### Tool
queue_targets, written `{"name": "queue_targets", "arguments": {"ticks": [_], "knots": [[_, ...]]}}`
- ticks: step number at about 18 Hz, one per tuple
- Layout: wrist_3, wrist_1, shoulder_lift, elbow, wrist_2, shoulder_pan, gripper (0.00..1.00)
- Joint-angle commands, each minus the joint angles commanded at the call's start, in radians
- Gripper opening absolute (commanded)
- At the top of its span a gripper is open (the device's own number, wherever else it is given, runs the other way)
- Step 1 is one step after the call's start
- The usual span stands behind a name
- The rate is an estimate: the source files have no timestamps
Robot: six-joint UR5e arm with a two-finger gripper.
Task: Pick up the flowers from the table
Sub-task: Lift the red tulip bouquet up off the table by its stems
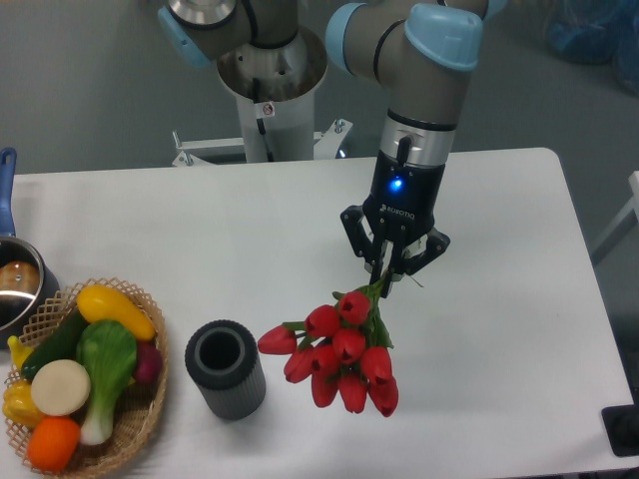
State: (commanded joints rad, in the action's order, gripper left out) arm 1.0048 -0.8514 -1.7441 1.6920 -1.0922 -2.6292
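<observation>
The flowers (339, 349), a bunch of red tulips on green stems, hang heads-down over the white table (519, 329). My gripper (389, 271) is shut on the top of the stems, right above the red heads. The lowest heads hang clear of the table. The stems are mostly hidden between the fingers and behind the blooms.
A dark grey ribbed cylinder cup (226, 368) stands upright just left of the flowers. A wicker basket (140, 419) of toy vegetables sits at the front left, and a pot (15, 284) with a blue handle at the left edge. The robot's base (270, 90) rises behind the table.
</observation>
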Motion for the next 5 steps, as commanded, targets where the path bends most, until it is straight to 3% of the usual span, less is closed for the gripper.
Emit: {"name": "queue_targets", "arguments": {"ticks": [5], "knots": [[-0.005, 0.000, 0.000, -0.008, 0.005, 0.002, 0.18]]}}
